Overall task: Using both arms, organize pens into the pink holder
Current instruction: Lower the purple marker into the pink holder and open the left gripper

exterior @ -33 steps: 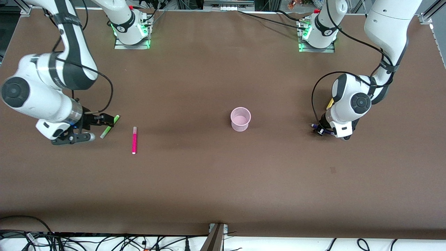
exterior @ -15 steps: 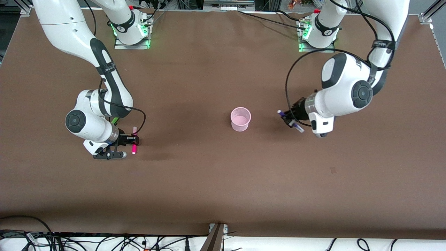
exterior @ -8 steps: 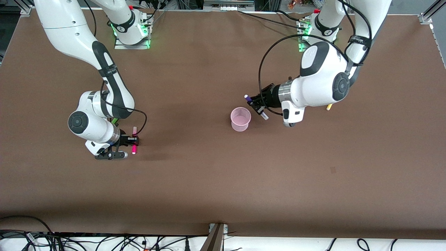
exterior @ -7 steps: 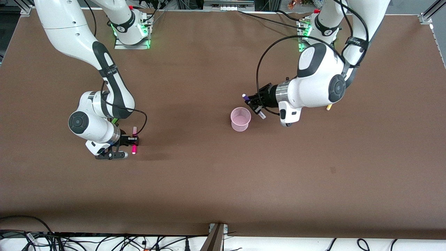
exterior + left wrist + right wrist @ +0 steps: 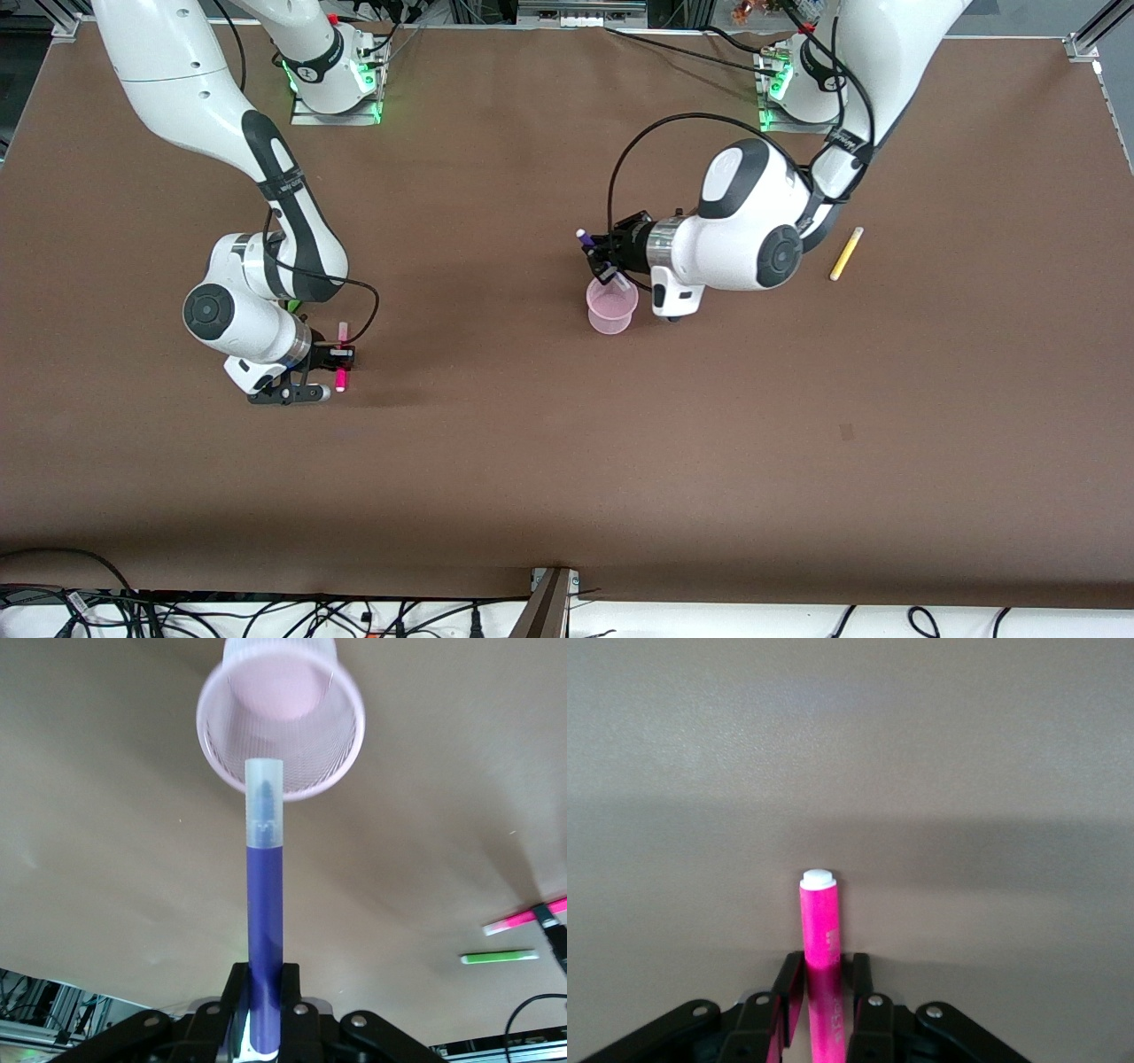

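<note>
Two white robot arms work over a brown table (image 5: pixel 567 461). Nearest the front camera, toward the right arm's end, the right gripper (image 5: pixel 338 357) is down at the tabletop with its fingers closing on the magenta pen (image 5: pixel 340 357), which lies flat on the table. Partly hidden under that arm, slightly farther from the camera, lies the green pen (image 5: pixel 499 957). Near the table's middle stands the pink holder (image 5: pixel 611 306), upright. Over its rim the left gripper (image 5: pixel 602 260) hangs, fingers closed on the purple pen (image 5: pixel 595 255), pale cap end pointing down into the holder's mouth. Farther from the camera, toward the left arm's end, the yellow pen (image 5: pixel 845 253) lies on the table.
</note>
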Controlling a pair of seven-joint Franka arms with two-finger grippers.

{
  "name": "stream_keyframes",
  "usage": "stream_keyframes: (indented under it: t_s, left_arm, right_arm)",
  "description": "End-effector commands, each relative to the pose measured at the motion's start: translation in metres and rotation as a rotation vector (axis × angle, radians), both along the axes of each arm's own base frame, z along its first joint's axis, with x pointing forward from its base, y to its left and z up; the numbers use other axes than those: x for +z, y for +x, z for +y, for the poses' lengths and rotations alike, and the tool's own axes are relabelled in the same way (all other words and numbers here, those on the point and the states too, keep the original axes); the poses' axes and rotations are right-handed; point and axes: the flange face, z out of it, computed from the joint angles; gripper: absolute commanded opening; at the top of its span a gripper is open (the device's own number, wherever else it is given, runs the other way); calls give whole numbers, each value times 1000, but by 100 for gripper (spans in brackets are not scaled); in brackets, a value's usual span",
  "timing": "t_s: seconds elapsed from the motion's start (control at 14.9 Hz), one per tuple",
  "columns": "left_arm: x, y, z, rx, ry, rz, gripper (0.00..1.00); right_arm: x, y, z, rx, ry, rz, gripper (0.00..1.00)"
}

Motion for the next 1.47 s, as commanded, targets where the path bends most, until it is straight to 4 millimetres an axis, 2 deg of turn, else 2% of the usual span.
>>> stream_keyframes:
  t_s: [0.0, 0.13, 0.54, 0.74, 0.94, 1.07, 1.21, 1.34, 1.41]
  left_arm:
    - [-9, -1, -18, -11, -32, 23, 0]
    - [-15, -2, -19, -18, -28, 26, 0]
    - [-40, 9, -15, -24, -40, 33, 0]
    - [-45, 11, -15, -47, -37, 14, 0]
    - [-49, 17, -6, -51, -47, 2, 0]
    - [-51, 21, -1, -47, -43, -2, 0]
    - [-53, 21, 1, -54, -45, -6, 0]
    - [-58, 22, 4, -53, -41, 2, 3]
    - [-59, 22, 4, -54, -41, 4, 13]
  right_arm:
    - [-2, -4, 2, -15, 9, -6, 12]
    - [-1, -3, 2, 0, 9, -7, 0]
    - [8, 1, 1, 9, 9, -22, 0]
    - [10, 2, 2, 10, 10, -25, 0]
    - [12, 3, 5, 7, 11, -29, 0]
    - [15, 4, 16, 15, 15, -36, 0]
    - [15, 4, 18, 17, 15, -36, 0]
    - [15, 4, 18, 15, 15, -36, 0]
    - [17, 4, 18, 15, 15, -39, 0]
